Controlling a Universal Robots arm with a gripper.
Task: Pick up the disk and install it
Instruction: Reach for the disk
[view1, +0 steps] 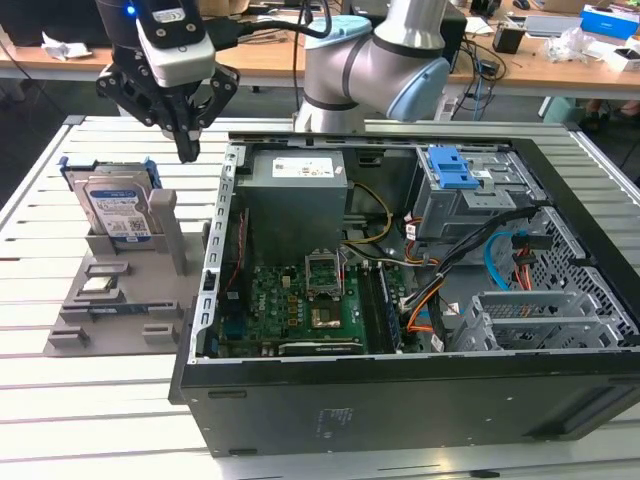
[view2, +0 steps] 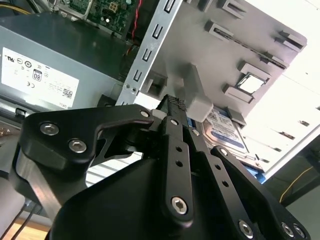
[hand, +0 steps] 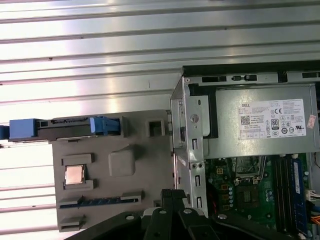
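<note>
Silver metal slats form the surface (view1: 100, 400), and the open black computer case (view1: 400, 400) takes up its middle and the exterior view's right. A grey holder (view1: 120, 300) lies toward the surface's edge on the exterior view's left. The disk (view1: 115, 205) stands on edge in a slot at the holder's far end, untouched, its labelled face turned toward the surface's near edge. In the first wrist view the disk (hand: 65, 127) shows edge-on as a thin strip running parallel to the slats. Its long axis probably stands upright, though the slot hides its lower part. The gripper (view1: 187, 150) hangs above the holder between disk and case wall, higher than the disk and apart from it, its fingers drawn together on nothing. To reach for the disk well, I judge it should spread wider than the disk's thin dimension, centre over the top edge, square its fingers to the two broad faces, and come straight down, so nothing twists in the slot.
</note>
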